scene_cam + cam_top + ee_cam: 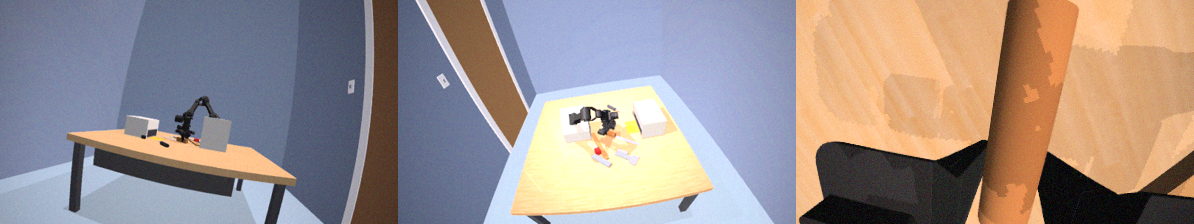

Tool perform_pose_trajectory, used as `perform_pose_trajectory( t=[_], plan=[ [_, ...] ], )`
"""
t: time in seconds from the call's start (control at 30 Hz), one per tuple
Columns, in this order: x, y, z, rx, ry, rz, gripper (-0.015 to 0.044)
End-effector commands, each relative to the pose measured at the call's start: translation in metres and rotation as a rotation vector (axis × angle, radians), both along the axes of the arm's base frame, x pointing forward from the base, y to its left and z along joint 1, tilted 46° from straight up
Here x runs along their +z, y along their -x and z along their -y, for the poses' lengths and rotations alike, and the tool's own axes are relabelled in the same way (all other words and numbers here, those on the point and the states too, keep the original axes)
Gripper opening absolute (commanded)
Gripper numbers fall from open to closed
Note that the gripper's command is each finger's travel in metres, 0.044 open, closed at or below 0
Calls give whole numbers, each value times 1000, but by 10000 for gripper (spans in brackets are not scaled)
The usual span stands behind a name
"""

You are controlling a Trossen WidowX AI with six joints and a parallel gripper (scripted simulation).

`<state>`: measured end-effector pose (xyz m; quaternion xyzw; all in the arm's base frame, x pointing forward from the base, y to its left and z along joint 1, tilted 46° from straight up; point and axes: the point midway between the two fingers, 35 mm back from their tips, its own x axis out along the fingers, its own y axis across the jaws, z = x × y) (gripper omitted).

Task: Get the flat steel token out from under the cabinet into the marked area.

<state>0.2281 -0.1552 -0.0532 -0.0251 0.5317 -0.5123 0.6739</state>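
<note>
Gripping orange handle (611, 134) (1028, 100) | gripper (606, 132) (182, 138) (1012, 151) between table's (567, 184) (184, 155) left and right edges | cabinet (651, 118) (141, 126) near right edge, top view

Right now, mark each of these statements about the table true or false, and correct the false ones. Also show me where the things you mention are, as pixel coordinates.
1. The black fingers are closed on a cylindrical orange-brown handle (611, 134) (1031, 95). True.
2. The flat yellow marked area (632, 127) lies behind the white box-shaped cabinet (652, 118) (137, 126), away from its dark opening. False: it lies in front, on the side with the dark opening.
3. The small red block (598, 150) sits on top of the cabinet. False: it is down among the tools on the table.
4. The pale scraper-shaped tool (633, 159) with a wide flat end lies on the table. True.
5. The steel token is in plain sight on the yellow area. False: no token shows there.
</note>
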Motion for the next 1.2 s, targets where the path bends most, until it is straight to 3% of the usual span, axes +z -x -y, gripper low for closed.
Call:
perform_pose_trajectory(
  t=[0.0, 1.17],
  plan=[
    [-2, -4, -3, 7, -3, 1, 0],
    [-26, -17, -25, 7, -4, 2, 0]
  ],
)
